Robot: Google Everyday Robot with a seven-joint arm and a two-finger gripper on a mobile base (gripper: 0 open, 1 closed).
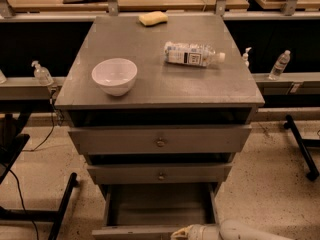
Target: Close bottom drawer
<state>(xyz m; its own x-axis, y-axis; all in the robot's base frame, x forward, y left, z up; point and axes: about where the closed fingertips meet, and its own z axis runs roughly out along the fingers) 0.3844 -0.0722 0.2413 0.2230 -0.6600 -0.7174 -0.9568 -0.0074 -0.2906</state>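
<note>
The bottom drawer (130, 232) is being shown pulled far out at the foot of the grey cabinet (165, 91). Its front is sitting right at the lower edge of the view, and its bare grey inside is being seen. The gripper (187, 232) is being held low, just by the right part of that front, with the pale arm (250, 231) running off to the right. Whether it is spread or pressed together cannot be told. On the cabinet, a white bowl (114, 76) is sitting at the left, a bottle (192, 54) is lying on its side at the right, and a yellow sponge (153, 18) is sitting at the back.
</note>
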